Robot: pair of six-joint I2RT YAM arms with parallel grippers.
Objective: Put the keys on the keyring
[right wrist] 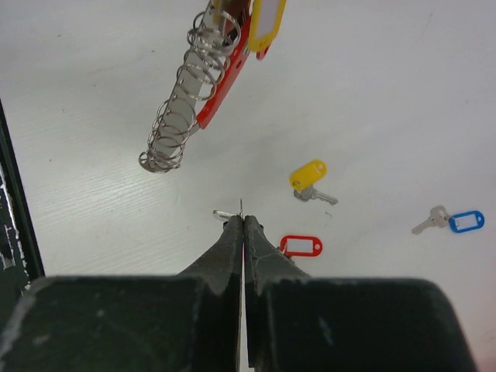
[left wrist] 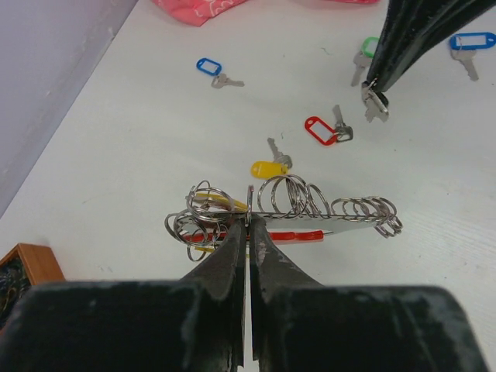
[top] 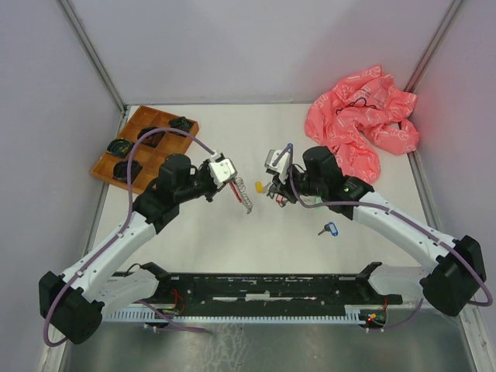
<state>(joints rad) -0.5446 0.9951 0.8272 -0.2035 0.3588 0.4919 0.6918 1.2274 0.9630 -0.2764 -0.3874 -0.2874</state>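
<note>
My left gripper (left wrist: 249,219) is shut on one ring of the keyring (left wrist: 310,208), a row of silver rings along a red strip, held above the table. A yellow tag (right wrist: 266,23) hangs at its upper end. From above, the keyring (top: 242,198) slants down from the left gripper (top: 232,184). My right gripper (right wrist: 242,217) is shut on a small silver key (left wrist: 376,105) by a thin metal edge; its tag is hidden. Loose keys lie on the table: yellow (right wrist: 308,174), red (right wrist: 301,246), blue (right wrist: 466,222), green (left wrist: 370,46) and a second blue (left wrist: 208,67).
A wooden tray (top: 132,128) with dark coiled items sits at the back left. A crumpled pink cloth (top: 360,124) lies at the back right. Grey walls close in the table on three sides. The two grippers face each other near the table's middle.
</note>
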